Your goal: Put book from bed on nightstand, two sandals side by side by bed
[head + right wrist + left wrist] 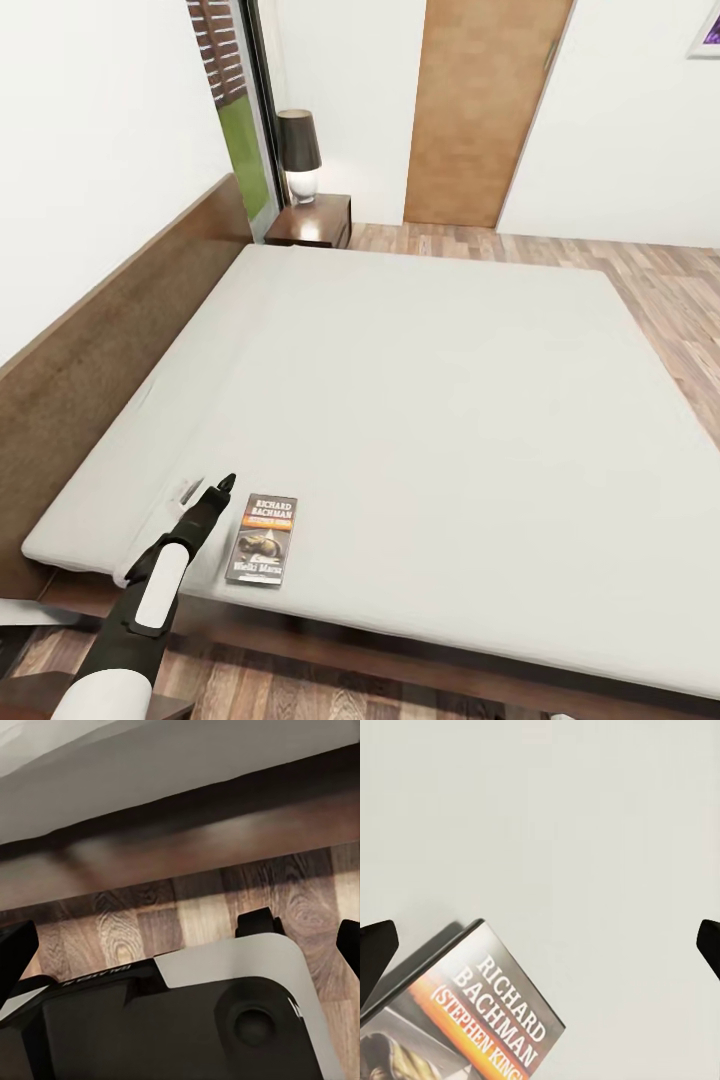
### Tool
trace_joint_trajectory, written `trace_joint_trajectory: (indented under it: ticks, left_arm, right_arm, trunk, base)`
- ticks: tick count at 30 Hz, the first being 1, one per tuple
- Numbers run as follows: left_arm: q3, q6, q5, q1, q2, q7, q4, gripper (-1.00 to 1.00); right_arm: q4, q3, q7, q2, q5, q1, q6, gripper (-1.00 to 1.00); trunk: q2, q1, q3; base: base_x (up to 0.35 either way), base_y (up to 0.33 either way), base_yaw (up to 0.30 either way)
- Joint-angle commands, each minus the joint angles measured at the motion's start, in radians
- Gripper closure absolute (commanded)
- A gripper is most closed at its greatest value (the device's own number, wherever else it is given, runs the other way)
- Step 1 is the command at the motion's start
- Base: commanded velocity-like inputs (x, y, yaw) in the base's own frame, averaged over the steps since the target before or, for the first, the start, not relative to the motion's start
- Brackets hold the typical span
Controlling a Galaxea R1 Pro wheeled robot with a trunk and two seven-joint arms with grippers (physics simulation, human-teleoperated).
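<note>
Book point(263, 540) lies flat, cover up, on the bed point(420, 400) near the mattress's near edge, toward the headboard point(110, 350) side. Cover reads RICHARD BACHMAN above an orange band. Not yet lifted.

Step in hand, as I judge it: the approach to grasp the book, first half of the task. Left hand point(205, 492) sits just beside the book on its headboard side, low over the mattress, fingers spread wide with nothing between them. In the left wrist view the book point(465, 1020) sits off-centre, close to one fingertip point(373, 956).

Next move likely calls for shifting the hand over the book, then catching an edge of a thin, flat thing.

Left arm reaches forward from below, forearm angled up toward the book.

Nightstand point(312, 220) with lamp point(299, 155) stands past the bed's far corner, well apart from the book.

Right hand point(180, 945) hangs low, fingers apart, empty, over the wood floor point(225, 907) by the bed frame.
</note>
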Motion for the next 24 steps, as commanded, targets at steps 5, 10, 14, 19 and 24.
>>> trace_joint_trajectory:
  ticks: [5, 10, 14, 19, 24]
  left_arm:
    - [0.003, 0.008, 0.010, 0.000, -0.001, 0.001, -0.002, -1.00]
    - [0.004, 0.008, 0.010, 0.000, -0.001, 0.001, -0.002, -1.00]
    - [0.003, 0.008, 0.010, 0.000, -0.001, 0.001, -0.002, -1.00]
    - [0.004, 0.008, 0.010, 0.000, -0.001, 0.001, -0.001, -1.00]
    - [0.004, 0.008, 0.010, 0.000, -0.001, 0.002, -0.001, -1.00]
  right_arm:
    - [0.001, 0.007, 0.003, -0.001, -0.009, -0.001, -0.004, -1.00]
    - [0.001, 0.007, 0.003, -0.001, -0.009, -0.001, -0.004, -1.00]
    - [0.001, 0.007, 0.003, -0.001, -0.009, -0.001, -0.004, -1.00]
    - [0.001, 0.007, 0.003, 0.000, -0.009, -0.001, -0.004, -1.00]
    - [0.001, 0.007, 0.003, -0.001, -0.009, -0.001, -0.004, -1.00]
  trunk:
    - [-0.036, 0.019, -0.016]
    - [-0.071, 0.039, -0.032]
    - [-0.099, 0.054, -0.045]
    - [-0.134, 0.073, -0.060]
    - [-0.169, 0.092, -0.076]
  base:
    - [0.000, 0.000, 0.000]
    - [0.000, 0.000, 0.000]
    - [0.000, 0.000, 0.000]
    - [0.000, 0.000, 0.000]
    - [0.000, 0.000, 0.000]
